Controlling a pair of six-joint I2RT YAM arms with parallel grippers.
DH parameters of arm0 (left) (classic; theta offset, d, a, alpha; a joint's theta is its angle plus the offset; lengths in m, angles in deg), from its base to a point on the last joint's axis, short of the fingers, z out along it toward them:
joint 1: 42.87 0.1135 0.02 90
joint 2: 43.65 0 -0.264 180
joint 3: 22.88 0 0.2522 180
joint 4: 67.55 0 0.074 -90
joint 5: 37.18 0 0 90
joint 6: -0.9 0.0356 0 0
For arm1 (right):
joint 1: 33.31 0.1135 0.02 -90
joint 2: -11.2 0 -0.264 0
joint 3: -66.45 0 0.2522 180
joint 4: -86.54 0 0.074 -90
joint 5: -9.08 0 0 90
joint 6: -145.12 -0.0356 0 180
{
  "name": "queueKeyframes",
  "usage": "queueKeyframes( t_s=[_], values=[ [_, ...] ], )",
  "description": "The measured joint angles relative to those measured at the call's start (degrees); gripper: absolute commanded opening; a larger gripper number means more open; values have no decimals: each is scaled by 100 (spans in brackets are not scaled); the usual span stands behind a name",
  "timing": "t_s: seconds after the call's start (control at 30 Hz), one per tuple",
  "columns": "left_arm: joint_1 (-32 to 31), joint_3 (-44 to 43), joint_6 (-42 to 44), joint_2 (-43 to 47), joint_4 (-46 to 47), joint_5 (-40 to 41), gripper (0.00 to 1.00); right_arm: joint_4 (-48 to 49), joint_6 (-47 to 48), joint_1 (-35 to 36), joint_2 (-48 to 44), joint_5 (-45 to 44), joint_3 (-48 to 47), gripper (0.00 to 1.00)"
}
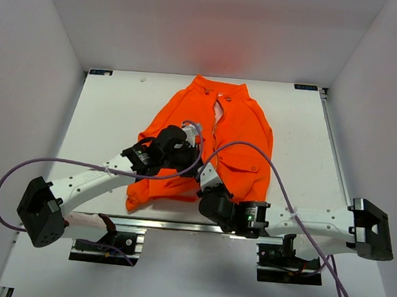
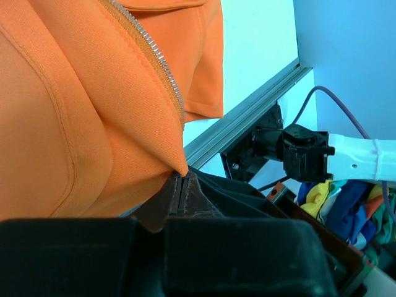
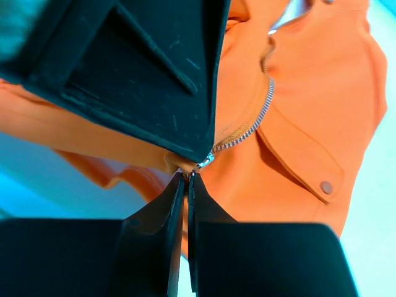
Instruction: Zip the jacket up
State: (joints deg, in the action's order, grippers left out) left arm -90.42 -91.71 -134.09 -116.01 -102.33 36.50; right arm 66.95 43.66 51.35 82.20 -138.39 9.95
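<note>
The orange jacket (image 1: 242, 124) lies on the white table (image 1: 111, 113), collar at the far side, its front open near the collar. My left gripper (image 1: 189, 158) is over the lower front. In the left wrist view it (image 2: 179, 180) is shut on the bottom corner of the jacket's (image 2: 74, 111) front edge, below a row of zipper teeth (image 2: 164, 68). My right gripper (image 1: 206, 178) meets it from the near side. In the right wrist view it (image 3: 187, 176) is shut on the silver zipper slider (image 3: 206, 160) at the jacket's (image 3: 309, 93) hem. The left gripper's finger (image 3: 142, 74) hangs just above.
A pocket flap with a snap (image 3: 326, 186) lies right of the zipper. Purple cables (image 1: 254, 150) loop over the jacket. An aluminium rail (image 2: 247, 114) edges the table's near side, with coloured cloths (image 2: 346, 198) below. White walls enclose the table.
</note>
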Motion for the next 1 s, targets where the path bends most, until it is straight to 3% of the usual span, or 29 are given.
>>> queueKeyframes(
  t_s=[0.2, 0.5, 0.7, 0.93, 1.0],
  values=[
    [2, 7, 35, -2, 7, -46, 0, -63, -11, -448, -398, 1102, 61, 0],
    [7, 7, 173, -35, 2, -46, 0, -96, -96, -1198, -925, 2542, 273, 5],
    [7, 7, 254, -35, -15, -109, 0, -94, -68, -1381, -1049, 3150, 326, 13],
    [4, 7, 363, -74, -103, -199, 0, -52, 2, -1508, -1049, 3587, 328, 32],
    [7, 7, 382, -105, -114, -216, 0, -48, 20, -1547, -1049, 3689, 328, 34]
  ],
)
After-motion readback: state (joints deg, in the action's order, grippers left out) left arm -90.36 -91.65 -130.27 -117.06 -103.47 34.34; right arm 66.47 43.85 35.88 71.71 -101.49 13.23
